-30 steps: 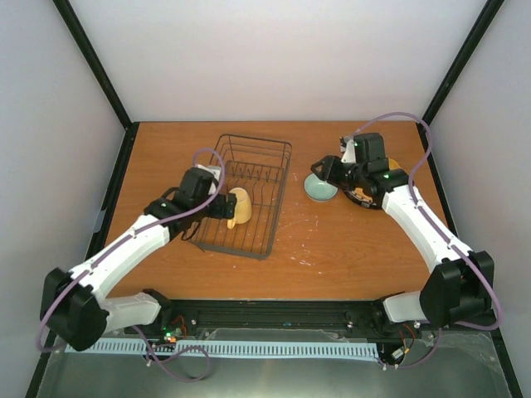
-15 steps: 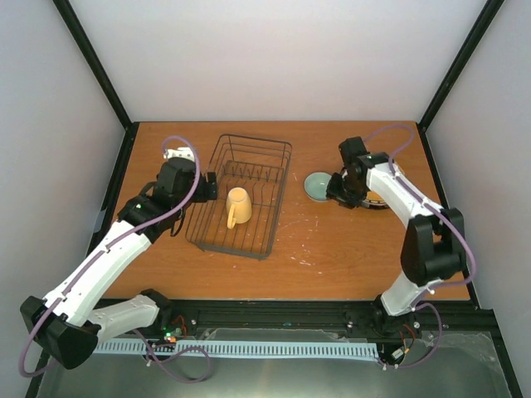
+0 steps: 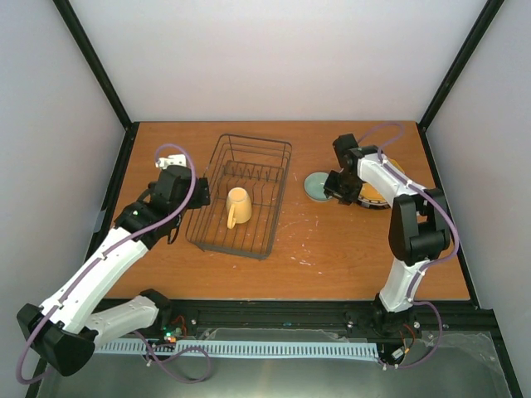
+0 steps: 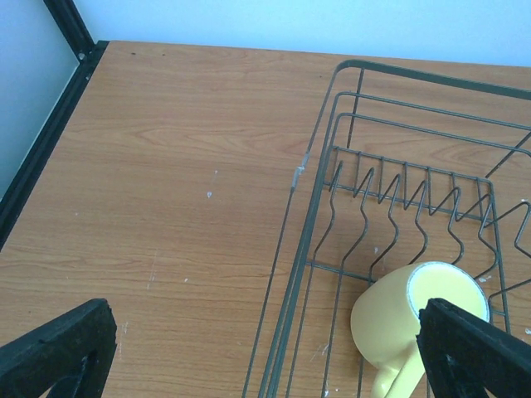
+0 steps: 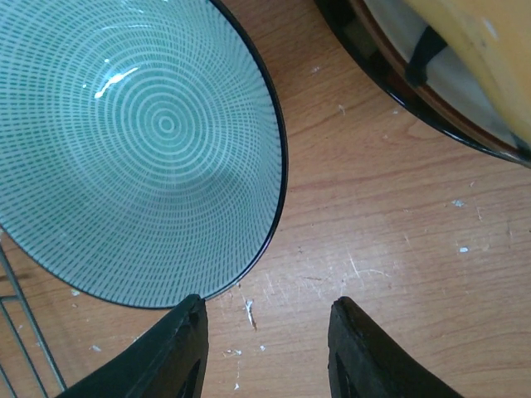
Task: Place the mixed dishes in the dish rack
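A yellow mug (image 3: 238,206) stands upside down inside the dark wire dish rack (image 3: 274,149). In the left wrist view the mug (image 4: 406,319) is at the lower right, on the rack's floor (image 4: 332,166). My left gripper (image 3: 189,201) hangs open just outside the rack's left side, and in its wrist view my left gripper (image 4: 265,365) holds nothing. The mint-green bowl (image 3: 315,184) stands upright on the table. My right gripper (image 5: 265,332) is open over bare wood, its left fingertip (image 5: 178,344) at the bowl's (image 5: 141,149) near rim. Stacked plates (image 3: 377,192) lie partly under the right arm.
A dark-rimmed plate (image 5: 440,91) with an orange one (image 5: 481,41) on it lies close to the right of the bowl. The rack's toothed plate holders (image 4: 398,207) stand behind the mug. The black frame post (image 4: 70,25) runs along the table's left edge.
My left gripper has drawn back to the left, away from the mug, which stays in the rack. The right arm has swung in low beside the bowl and its jaws have narrowed.
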